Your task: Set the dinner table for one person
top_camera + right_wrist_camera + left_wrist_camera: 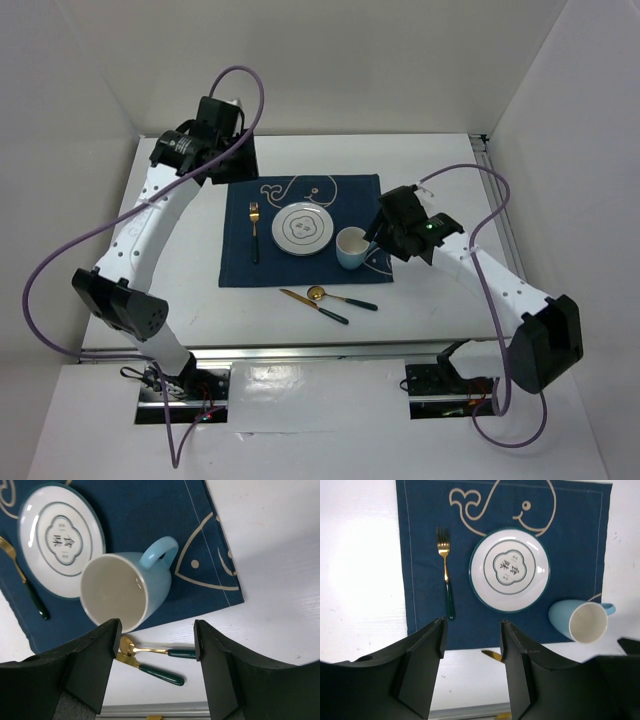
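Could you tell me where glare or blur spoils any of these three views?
Top external: glare on the glossy ledge at bottom centre; placemat evenly lit. Left wrist: table left of the placemat washed out, fork sharp. Right wrist: mug sharp, right claw dark and featureless.

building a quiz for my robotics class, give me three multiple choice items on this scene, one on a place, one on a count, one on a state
1. Where is the fork?
A: on the placemat, left of the plate
B: right of the plate
C: on the plate

2. How many utensils lie off the placemat?
A: one
B: two
C: three

3. The right gripper is:
A: open, empty
B: shut, empty
C: shut on a napkin

Key:
1 A, it lies on the blue cloth beside the plate's left rim.
2 B, only the knife and spoon lie on the table.
3 A, its jaws stand apart with nothing between them.
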You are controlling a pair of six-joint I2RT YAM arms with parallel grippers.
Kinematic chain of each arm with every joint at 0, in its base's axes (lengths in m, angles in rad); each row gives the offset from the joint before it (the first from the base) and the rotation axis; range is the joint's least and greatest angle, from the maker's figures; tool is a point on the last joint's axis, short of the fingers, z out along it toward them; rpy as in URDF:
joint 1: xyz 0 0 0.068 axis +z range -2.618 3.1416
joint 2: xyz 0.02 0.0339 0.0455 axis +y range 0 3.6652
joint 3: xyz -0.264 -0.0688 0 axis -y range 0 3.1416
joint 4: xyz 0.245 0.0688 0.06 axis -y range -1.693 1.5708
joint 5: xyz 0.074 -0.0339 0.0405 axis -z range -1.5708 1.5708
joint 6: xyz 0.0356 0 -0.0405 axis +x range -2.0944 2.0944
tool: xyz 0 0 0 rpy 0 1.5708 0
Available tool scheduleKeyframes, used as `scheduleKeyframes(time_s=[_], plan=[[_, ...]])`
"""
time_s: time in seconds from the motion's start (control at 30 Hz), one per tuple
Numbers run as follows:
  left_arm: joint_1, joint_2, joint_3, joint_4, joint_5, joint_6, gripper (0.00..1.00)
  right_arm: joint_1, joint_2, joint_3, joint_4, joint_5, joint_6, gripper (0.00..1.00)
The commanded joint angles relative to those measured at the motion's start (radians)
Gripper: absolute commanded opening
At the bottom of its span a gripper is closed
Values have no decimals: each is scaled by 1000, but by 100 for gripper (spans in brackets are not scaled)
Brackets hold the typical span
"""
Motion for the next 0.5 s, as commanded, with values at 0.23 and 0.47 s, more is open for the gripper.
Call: scheduleKeyframes(time_s=[0.23, 0.47], plan=[[19, -77, -141, 43, 45, 28, 63, -102, 132, 22, 195, -242, -145, 70], [19, -86, -170, 43, 45, 28, 63, -91, 230, 43, 220, -251, -145, 53]])
